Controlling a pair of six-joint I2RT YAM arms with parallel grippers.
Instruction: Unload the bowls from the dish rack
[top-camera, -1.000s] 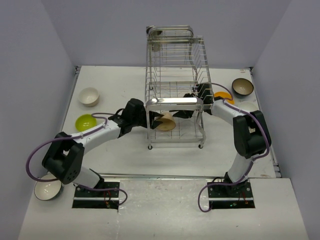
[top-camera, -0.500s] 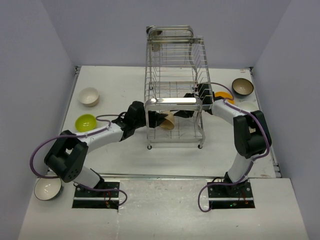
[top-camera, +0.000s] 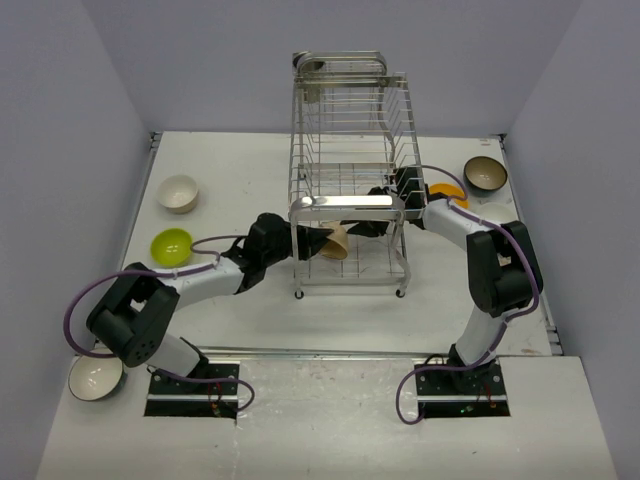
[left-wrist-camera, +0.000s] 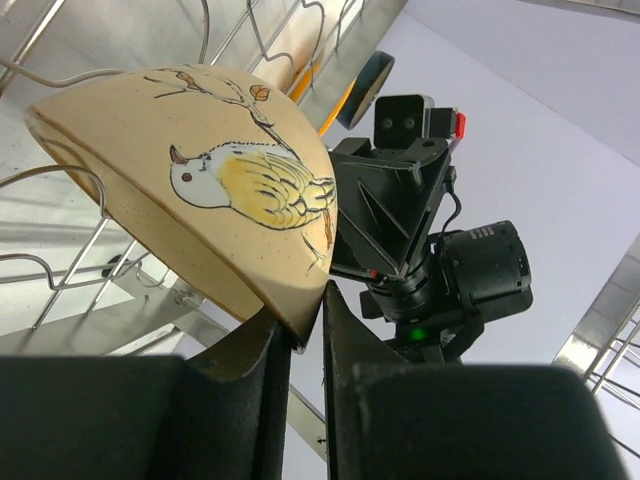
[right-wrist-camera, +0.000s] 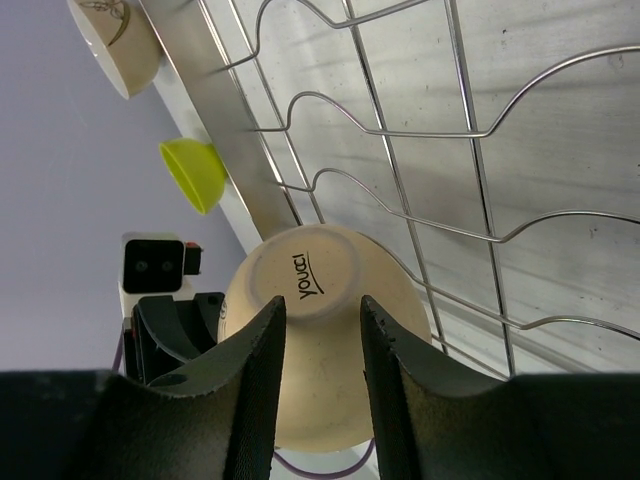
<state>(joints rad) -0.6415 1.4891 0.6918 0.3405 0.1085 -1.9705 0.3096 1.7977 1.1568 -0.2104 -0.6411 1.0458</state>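
Pinching the rim of the bird bowl (left-wrist-camera: 200, 200), left gripper (left-wrist-camera: 308, 322) clamped, low inside the dish rack (top-camera: 345, 205); poising right gripper (right-wrist-camera: 322, 320) fingers apart near its foot; risking slip or wire snag from thin grip.

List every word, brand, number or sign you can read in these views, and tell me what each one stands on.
"youci": dark lettering on the underside of the tan bowl, inside its foot ring, seen in the right wrist view.
The bird and branch on that bowl's outer wall, seen in the left wrist view, are a painting with no lettering.
Nothing else readable shows in any view.
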